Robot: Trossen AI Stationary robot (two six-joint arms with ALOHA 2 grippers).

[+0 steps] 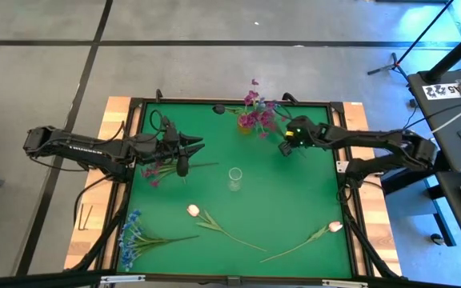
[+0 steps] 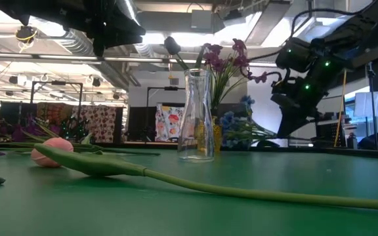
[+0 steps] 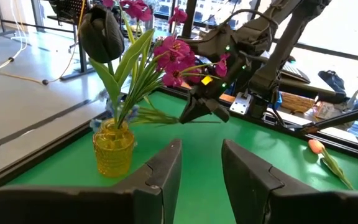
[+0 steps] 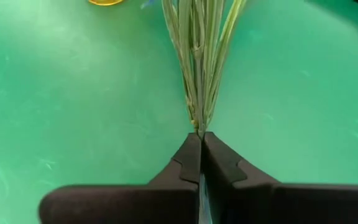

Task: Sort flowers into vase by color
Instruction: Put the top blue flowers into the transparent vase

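Note:
A yellow vase (image 3: pixel 113 149) stands at the table's far edge (image 1: pixel 246 126) with magenta sprays (image 3: pixel 174 55) and a dark-budded stem (image 3: pixel 102 32) in it. My right gripper (image 1: pixel 283 148) is just right of it, shut on a bundle of thin green stems (image 4: pixel 197 74). My left gripper (image 3: pixel 201 163) is open and hovers at the table's left (image 1: pixel 194 147), pointing toward the vase. A clear glass vase (image 1: pixel 234 178) stands mid-table. Two white-pink tulips (image 1: pixel 194 210) (image 1: pixel 335 226), a blue spray (image 1: pixel 131 237) and a magenta spray (image 1: pixel 155 171) lie flat on the table. My right gripper pinches the bundle of thin green stems partway along its length between both fingers, which lie along the stems. The bundle runs roughly level from the fingertips toward the yellow vase (image 3: pixel 157 117), held above the table. Bluish blossoms (image 3: pixel 99 123) show at its far end beside the vase mouth.
The green table has a raised dark rim (image 1: pixel 138 104). The magenta spray lies under my left arm. The clear vase stands between the two grippers and nearer the table's near edge. Room clutter and stands show beyond the far edge.

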